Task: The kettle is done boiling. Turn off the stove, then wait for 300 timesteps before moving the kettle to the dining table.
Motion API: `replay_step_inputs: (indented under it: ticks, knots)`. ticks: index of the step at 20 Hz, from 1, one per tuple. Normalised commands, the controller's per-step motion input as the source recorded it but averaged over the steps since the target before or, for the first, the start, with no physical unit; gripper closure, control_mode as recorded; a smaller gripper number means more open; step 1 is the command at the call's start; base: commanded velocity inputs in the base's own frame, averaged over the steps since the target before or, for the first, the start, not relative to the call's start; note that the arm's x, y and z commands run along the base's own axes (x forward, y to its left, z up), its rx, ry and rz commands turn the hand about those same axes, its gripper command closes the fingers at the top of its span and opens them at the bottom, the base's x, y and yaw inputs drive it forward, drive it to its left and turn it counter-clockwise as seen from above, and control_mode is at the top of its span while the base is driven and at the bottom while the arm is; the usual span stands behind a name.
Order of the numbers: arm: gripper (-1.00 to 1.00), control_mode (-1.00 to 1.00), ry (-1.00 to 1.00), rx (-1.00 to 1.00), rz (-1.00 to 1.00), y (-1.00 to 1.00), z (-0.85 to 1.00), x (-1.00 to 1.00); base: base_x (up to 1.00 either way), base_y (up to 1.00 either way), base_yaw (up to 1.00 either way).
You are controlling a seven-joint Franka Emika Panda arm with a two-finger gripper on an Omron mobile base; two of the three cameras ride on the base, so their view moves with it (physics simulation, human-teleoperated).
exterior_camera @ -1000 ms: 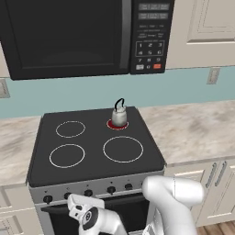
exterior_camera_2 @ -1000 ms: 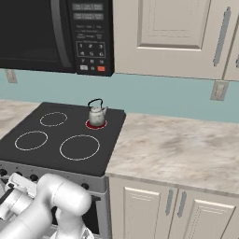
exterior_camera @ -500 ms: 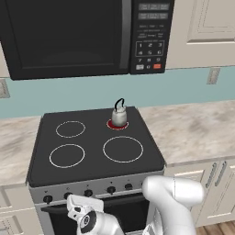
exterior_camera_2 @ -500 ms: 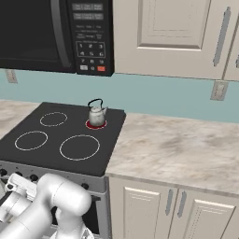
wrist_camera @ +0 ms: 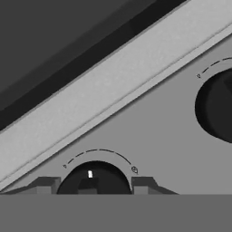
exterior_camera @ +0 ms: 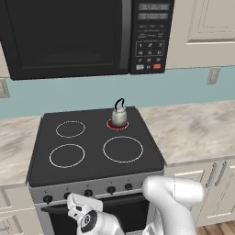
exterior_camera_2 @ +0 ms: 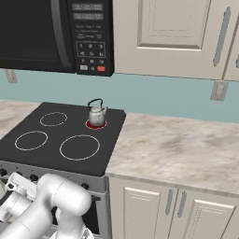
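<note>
Hand [exterior_camera: 77, 207] shifted slightly left along stove [exterior_camera: 96, 142] knob panel.

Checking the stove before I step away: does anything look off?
Yes: the burner ring under the kettle glows red, so it looks still on. The end effector brackets a front-panel knob. Nothing spilled or askew.

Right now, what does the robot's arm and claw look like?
The arm is fat, round and shiny white, like bent tubes. At its end sits a blocky white hand with a dark round joint. The claw has two small dark, squarish fingertips. No cables or writing show.
</note>
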Motion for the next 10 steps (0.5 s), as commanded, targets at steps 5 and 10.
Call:
replay_step_inputs:
  ticks: [5,10]
  knots:
    - [1.0,-1.0,0.0,0.35,0.0,0.0,0.0,0.07,0.0,0.0,0.0]
    - [1.0,-1.0,0.0,0.34,0.0,0.0,0.0,0.1,0.0,0.0,0.0]
